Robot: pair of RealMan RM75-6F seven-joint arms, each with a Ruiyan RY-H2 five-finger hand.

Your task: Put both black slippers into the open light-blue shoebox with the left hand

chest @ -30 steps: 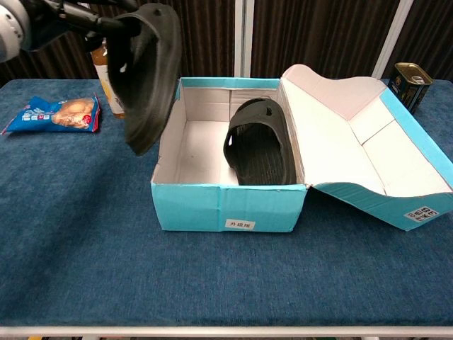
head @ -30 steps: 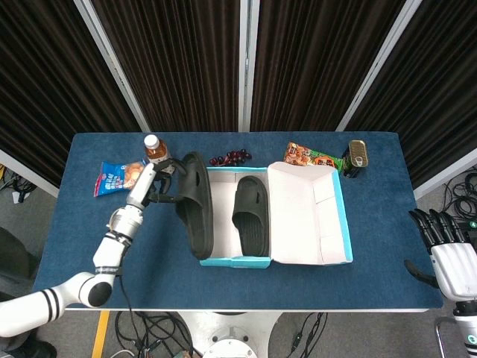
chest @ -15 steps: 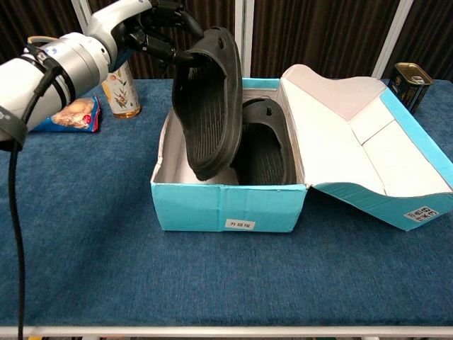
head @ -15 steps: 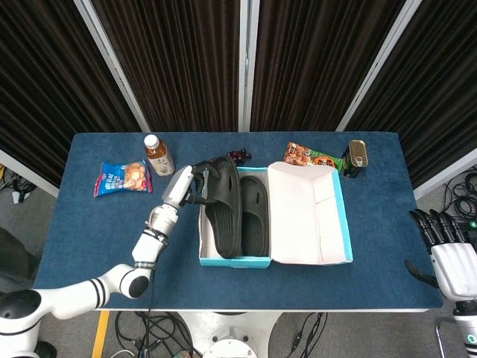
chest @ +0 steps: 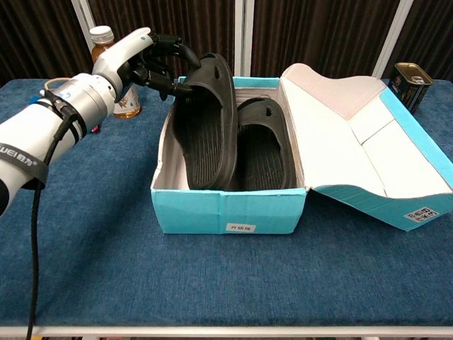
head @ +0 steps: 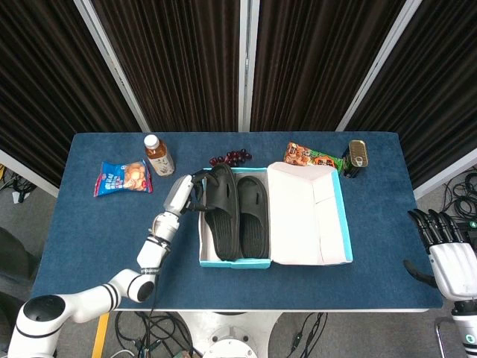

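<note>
The table point(head: 89, 224) carries it all, and the shoebox point(head: 223, 261) is the landmark, sitting mid-table with its lid point(head: 305, 216) flopped open to the right so the mouth is clear for loading. Inside the box, two black slippers side by side: the right slipper point(chest: 265, 145) lies flat on the floor of the box, done. The left slipper point(chest: 207, 127) is in too, heel down near the front wall, but its toe end rides up on the box's back-left rim, tilted, because the left hand point(chest: 145, 60) has it there. That hand hovers just left of the box's back corner, fingers point(chest: 170, 53) curled and pinching the slipper's strap edge, holding the toe high. My read: this is the lowering step, nearly finished; the toe needs to settle past the rim before release, or the slipper could hang on the wall.

Well right of the box, off the table's edge, the right hand point(head: 447, 257) idles, fingers straight and slightly apart, holding nothing, which fits a left-hand-only job.

Behind the box to the left, a bottle point(head: 156, 154) stands upright; further left a snack bag point(head: 121, 177). Just behind the box, grapes point(head: 229, 157). Behind the lid, a wrapper point(head: 313, 157) and a can point(head: 358, 156).
</note>
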